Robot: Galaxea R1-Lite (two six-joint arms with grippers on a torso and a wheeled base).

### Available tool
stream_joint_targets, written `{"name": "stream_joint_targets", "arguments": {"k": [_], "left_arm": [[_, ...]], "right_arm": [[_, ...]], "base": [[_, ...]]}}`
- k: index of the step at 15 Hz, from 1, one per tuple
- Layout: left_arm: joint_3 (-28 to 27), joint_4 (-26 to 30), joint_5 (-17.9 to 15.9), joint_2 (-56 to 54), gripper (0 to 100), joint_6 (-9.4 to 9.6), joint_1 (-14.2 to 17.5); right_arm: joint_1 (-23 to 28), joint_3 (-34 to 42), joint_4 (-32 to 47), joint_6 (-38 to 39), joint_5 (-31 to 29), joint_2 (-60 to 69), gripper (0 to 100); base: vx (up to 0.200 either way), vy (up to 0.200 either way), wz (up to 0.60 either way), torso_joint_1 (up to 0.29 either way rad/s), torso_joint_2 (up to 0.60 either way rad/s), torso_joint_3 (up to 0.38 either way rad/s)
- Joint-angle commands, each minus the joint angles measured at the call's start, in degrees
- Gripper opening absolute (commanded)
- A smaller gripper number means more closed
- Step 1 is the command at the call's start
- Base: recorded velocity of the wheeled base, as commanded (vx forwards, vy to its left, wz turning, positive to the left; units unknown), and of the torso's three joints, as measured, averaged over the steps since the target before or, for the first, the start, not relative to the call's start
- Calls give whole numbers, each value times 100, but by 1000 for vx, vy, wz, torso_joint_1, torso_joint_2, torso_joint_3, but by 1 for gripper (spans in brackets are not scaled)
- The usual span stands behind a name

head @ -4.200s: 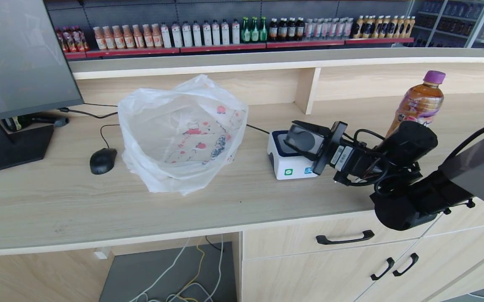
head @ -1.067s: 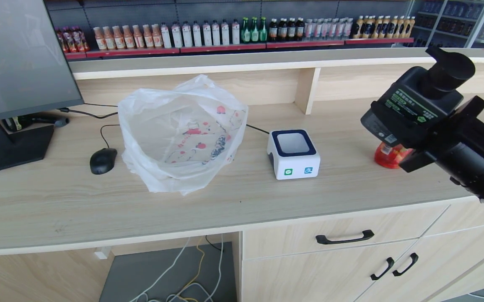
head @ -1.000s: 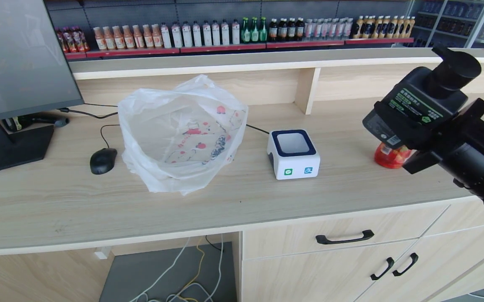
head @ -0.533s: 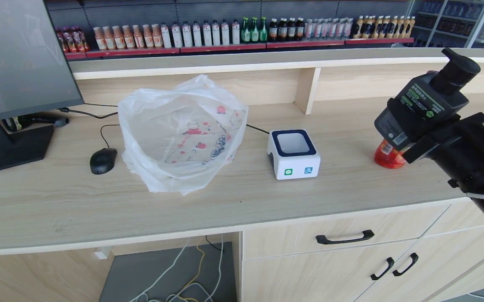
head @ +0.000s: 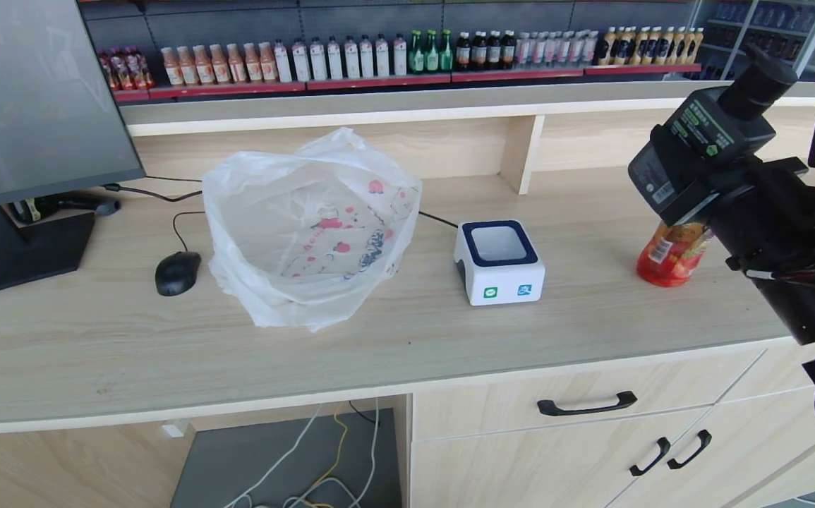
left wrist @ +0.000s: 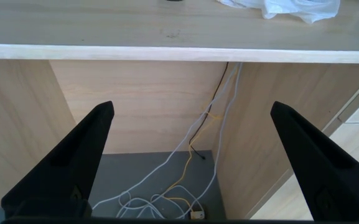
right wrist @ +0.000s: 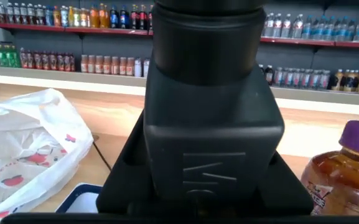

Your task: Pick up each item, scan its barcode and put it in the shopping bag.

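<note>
The right gripper is pinching a black square-bodied plastic bottle with a round black cap, holding it aloft and tilted, cap pointing up and rightward, base down-left. The white cube-shaped barcode scanner with a dark-rimmed window is sitting well to this gripper's left and lower, on the pale wooden counter. The translucent white plastic shopping bag with red print is slumping farther left beyond it. An amber drink bottle with a purple cap is standing upright just below the gripper. The left gripper, fingers spread, is hanging below the counter's edge, so the right arm is nearer. The coming move is probably keeping the black bottle aloft at the right, away from the window.
</note>
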State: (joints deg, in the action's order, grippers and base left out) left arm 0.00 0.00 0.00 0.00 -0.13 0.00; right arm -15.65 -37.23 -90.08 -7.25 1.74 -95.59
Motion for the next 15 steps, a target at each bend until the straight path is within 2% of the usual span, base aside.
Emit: {"name": "stream_joint_targets", "arguments": {"k": [1,13,15], "left_arm": [[0,0,0,0,100,-4,-9],[0,0,0,0,100,-13,0],[0,0,0,0,100,5,0]], "right_arm": [[-17,-109,8,5,1,-101,0],[10,-48,8,136,19,102,0],[10,-39,8,136,28,93,0]], "base": [[0,200,0,12,2,7],[0,200,0,0,5,3],[0,0,0,0,0,0]]}}
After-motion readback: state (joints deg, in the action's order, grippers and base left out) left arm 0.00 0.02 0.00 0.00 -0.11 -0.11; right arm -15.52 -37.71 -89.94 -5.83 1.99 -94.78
